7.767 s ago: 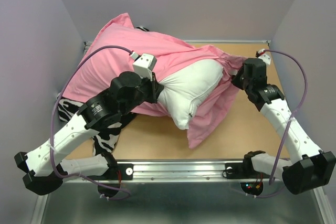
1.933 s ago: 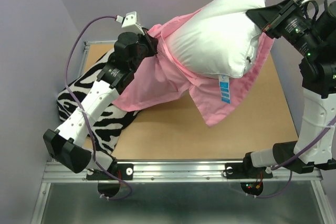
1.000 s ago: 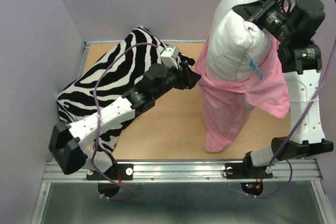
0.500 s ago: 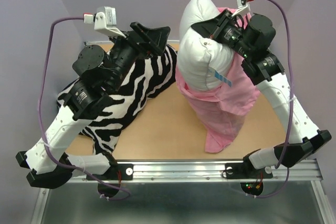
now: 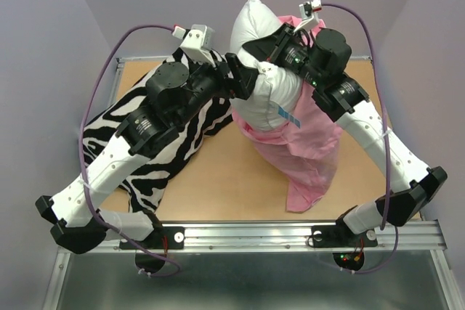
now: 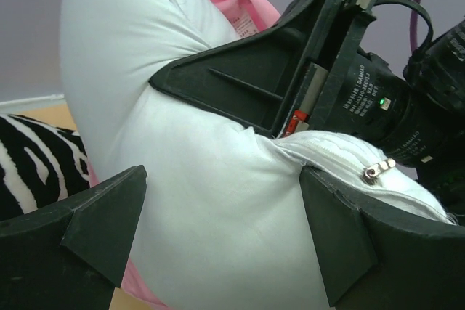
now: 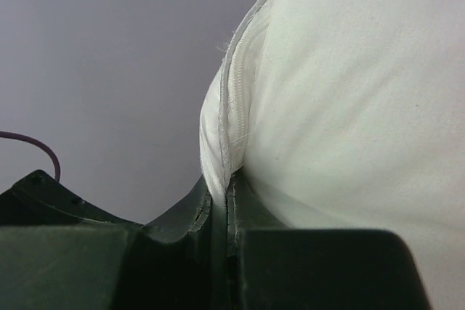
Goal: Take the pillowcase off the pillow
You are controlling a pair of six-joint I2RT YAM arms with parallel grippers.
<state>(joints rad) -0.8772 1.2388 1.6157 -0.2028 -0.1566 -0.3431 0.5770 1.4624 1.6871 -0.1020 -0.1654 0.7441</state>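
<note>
My right gripper was pinched shut on the thin zipper seam of the pillow, holding it upright; I judged that narrow bite could slip under the load. My left gripper had its jaws apart astride the pillow's white flank, so closing there would grab stuffing, not the pillowcase bunched round the pillow's lower half. Left of the pillow the zebra cushion crowded in; in front of it the bench gave me room

The left of the table is blocked by the zebra pillow, the middle-right by the hanging pillowcase; a bare strip is left between them.
</note>
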